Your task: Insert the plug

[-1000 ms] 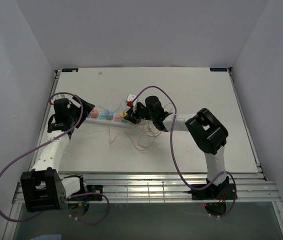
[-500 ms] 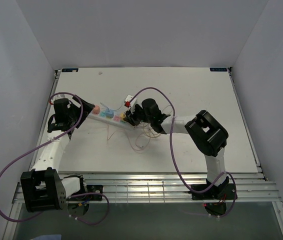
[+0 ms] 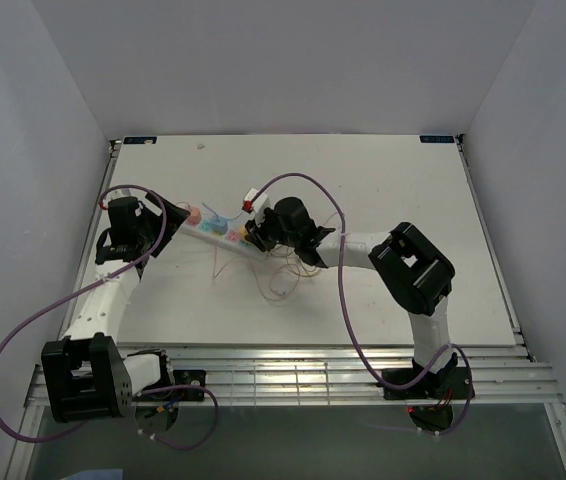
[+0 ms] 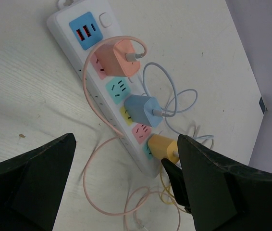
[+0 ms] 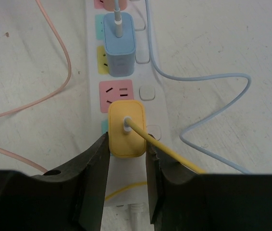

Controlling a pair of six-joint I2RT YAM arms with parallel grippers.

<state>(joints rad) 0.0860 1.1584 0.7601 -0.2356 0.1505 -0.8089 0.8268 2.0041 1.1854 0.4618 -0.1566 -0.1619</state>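
From above, the table runs close to the left wall, and my left arm works in the narrow band along that left edge, so there is little room to swing on that side. The left gripper hangs over the power strip with its fingers spread wide, touching nothing.

The strip lies slantwise on the left half of the table. Nearest its USB end sits a pink plug, then a bare teal socket, a blue plug, a bare pink socket, and last the yellow plug over the end socket.

The right gripper is clamped on the yellow plug, one finger pressed against each side. I cannot tell whether its pins are fully home, because the plug body covers the socket and the fingers hide the strip's end below it.

The pink cable, blue cable and yellow cable lie in loose loops beside the strip. From above they are too thin to trace apart.

Right of the right arm, bare white tabletop stretches out to the right and back edges.
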